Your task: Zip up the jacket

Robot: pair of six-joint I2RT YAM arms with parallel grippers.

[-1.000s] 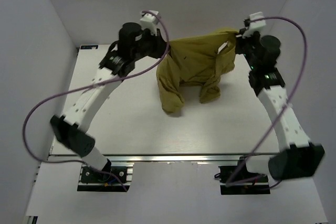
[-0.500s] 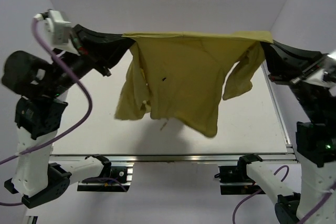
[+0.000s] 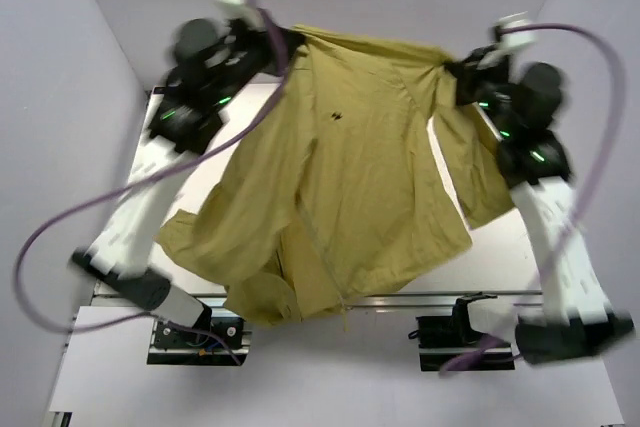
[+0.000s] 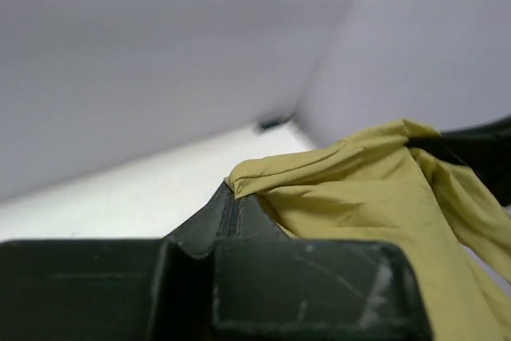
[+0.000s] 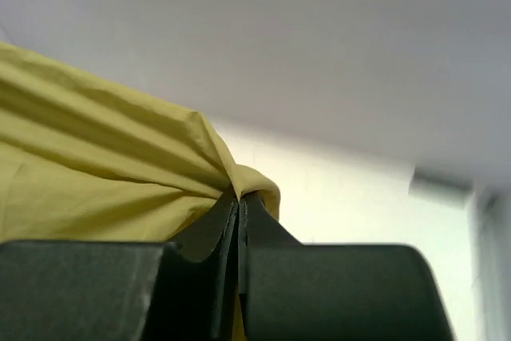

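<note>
Currently: left gripper clenched on the jacket at upper left, right gripper clenched at upper right. Garment hangs spread between them, long axis running down-frame, equally near both arms.

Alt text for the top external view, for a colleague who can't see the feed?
An olive-yellow jacket is held up and spread wide between the left gripper and right gripper, each shut on an upper corner. Its lower part drapes toward the near edge of the table.
</note>
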